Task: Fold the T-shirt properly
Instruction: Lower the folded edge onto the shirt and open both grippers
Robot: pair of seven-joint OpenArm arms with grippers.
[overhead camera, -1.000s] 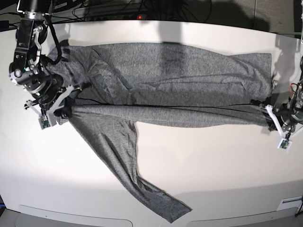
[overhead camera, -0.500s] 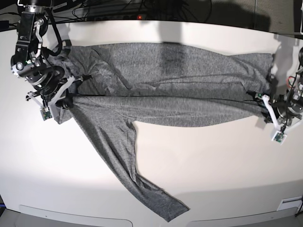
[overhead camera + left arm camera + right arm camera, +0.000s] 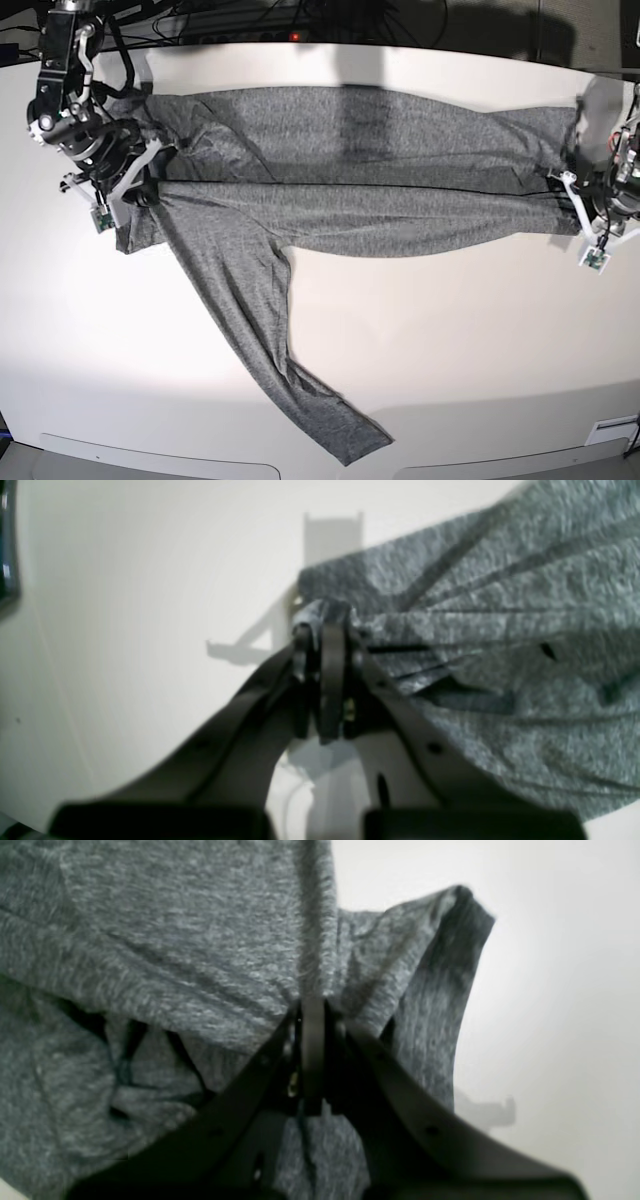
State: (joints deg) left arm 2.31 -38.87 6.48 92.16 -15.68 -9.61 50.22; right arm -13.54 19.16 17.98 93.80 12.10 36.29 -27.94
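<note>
The heather-grey T-shirt (image 3: 350, 170) lies stretched across the far half of the white table (image 3: 450, 340), doubled over along its length. One long sleeve (image 3: 260, 330) trails diagonally toward the near edge. My right gripper (image 3: 150, 187), at the left in the base view, is shut on the shirt's bunched end (image 3: 280, 955); its jaws (image 3: 312, 1012) pinch a fold. My left gripper (image 3: 563, 187), at the right in the base view, is shut on the opposite end. In the left wrist view the cloth (image 3: 500, 630) gathers into pleats at that gripper's closed tips (image 3: 322, 627).
Dark cables (image 3: 250, 20) run behind the table's far edge. A small white tag (image 3: 612, 432) sits at the near right corner. The sleeve's cuff (image 3: 355, 445) lies close to the near edge.
Both grippers have moved toward the far edge with the shirt's ends in them. The folded band has shifted a little that way and straightened, and the loose sleeve's cuff has stayed nearly in place.
</note>
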